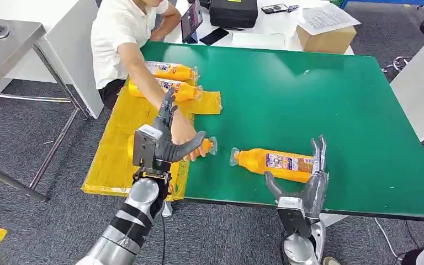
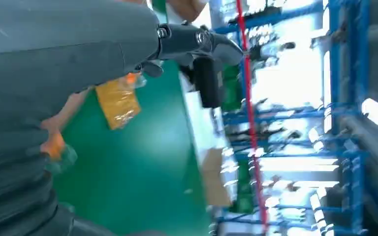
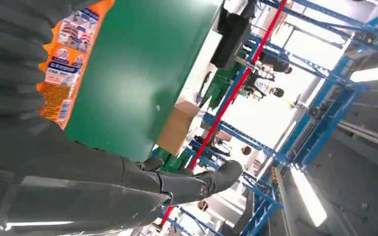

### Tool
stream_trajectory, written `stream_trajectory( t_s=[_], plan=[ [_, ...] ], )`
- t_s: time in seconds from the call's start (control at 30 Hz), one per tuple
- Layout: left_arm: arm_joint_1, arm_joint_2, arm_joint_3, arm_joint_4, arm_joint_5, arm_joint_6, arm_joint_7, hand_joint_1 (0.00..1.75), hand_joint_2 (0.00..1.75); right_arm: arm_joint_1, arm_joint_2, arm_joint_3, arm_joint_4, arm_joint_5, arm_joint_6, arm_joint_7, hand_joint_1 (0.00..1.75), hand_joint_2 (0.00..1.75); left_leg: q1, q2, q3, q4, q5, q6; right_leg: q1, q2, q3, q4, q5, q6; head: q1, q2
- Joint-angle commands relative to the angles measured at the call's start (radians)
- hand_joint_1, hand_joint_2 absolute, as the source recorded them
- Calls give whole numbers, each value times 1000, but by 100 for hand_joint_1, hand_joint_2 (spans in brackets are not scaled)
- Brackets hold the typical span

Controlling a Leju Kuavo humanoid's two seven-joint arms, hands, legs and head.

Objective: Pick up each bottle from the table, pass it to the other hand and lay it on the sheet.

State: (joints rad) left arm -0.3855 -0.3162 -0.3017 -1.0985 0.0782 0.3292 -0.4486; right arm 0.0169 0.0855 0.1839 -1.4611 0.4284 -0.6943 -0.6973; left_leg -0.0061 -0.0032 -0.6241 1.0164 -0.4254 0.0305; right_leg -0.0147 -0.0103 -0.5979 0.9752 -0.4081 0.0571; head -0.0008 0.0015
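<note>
Nearest the robot, the right hand (image 1: 309,185) stands at the front edge of the green table (image 1: 309,99), fingers straight and apart from the thumb, holding nothing. It sits just beside an orange bottle (image 1: 273,163) that lies on its side on the green surface, its clear cap pointing toward the robot's left and a white and blue printed label wrapped round its middle. In the right wrist view the same bottle (image 3: 64,73) shows that label close up against the green top.

To the left, the left hand (image 1: 168,141) hovers over the edge of the yellow sheet (image 1: 116,149), its fingers spread and its thumb stretched out. A person's hand (image 1: 183,134) lies just behind it, gripping a second orange bottle (image 1: 207,146) of which the neck and clear cap show. The robot's fingers do not touch that bottle.

Farther back, two more orange bottles lie on the sheet side by side, the nearer one (image 1: 174,90) under the person's forearm and the farther one (image 1: 171,70) beyond it, both with labels and clear caps. That makes four bottles in all, one sheet.

Beyond the table, a cardboard box (image 1: 326,38) with papers on it sits on a white desk, near a black case (image 1: 233,13).
</note>
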Motion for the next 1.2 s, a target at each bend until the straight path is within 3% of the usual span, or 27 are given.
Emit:
stream_trajectory(
  t_s=[0.03,0.1,0.2,0.3,0.4,0.67,1.0,1.07,1.13,1.2],
  plan=[
    [91,43,-116,-246,294,20,-17,0,175,-29,14,-168,133,413,-4,-1,0,175,1,1,3,-1,0,-2,1,1,3,-1,0,-2,0,0],
    [127,63,-160,-313,340,33,-18,0,175,-56,32,-317,175,605,-4,-1,0,175,1,1,3,-1,0,-1,1,1,3,-1,0,-2,0,0],
    [169,84,-204,-359,337,64,-29,0,175,-102,-48,-370,298,691,-4,87,0,175,1,0,5,-2,0,-1,1,0,5,-2,0,-1,0,0],
    [203,106,-283,-315,309,47,24,0,175,-99,-132,-315,379,692,-4,199,0,175,1,1,8,-2,-1,-1,1,1,9,-3,-1,-2,0,0],
    [218,114,-378,-218,302,-9,48,0,175,-92,-178,-294,418,693,-4,236,0,175,0,-2,10,-3,-1,-1,0,-2,12,-5,-1,-2,0,0],
    [172,113,-411,-204,281,-7,39,0,175,-259,-255,-108,637,727,-4,395,0,175,-2,4,5,-1,-1,0,-2,4,4,-2,1,-2,0,0],
    [156,102,-422,-193,291,-27,58,0,175,-387,-257,-24,776,719,52,402,0,175,-1,5,8,-1,-2,-1,0,4,7,-1,0,-2,0,0],
    [155,102,-422,-192,292,-28,58,0,175,-391,-256,-22,780,719,51,402,0,175,0,6,11,-1,-3,-2,0,5,10,-2,-1,-3,0,0],
    [155,102,-422,-192,292,-28,58,0,175,-391,-256,-22,780,719,51,402,0,175,-1,2,3,-1,0,0,-1,1,4,-1,1,-1,0,0],
    [154,103,-423,-192,296,-31,61,0,175,-397,-255,-13,798,718,44,399,0,175,0,2,8,-1,-2,-1,0,2,8,-2,-1,-3,0,0]
  ],
)
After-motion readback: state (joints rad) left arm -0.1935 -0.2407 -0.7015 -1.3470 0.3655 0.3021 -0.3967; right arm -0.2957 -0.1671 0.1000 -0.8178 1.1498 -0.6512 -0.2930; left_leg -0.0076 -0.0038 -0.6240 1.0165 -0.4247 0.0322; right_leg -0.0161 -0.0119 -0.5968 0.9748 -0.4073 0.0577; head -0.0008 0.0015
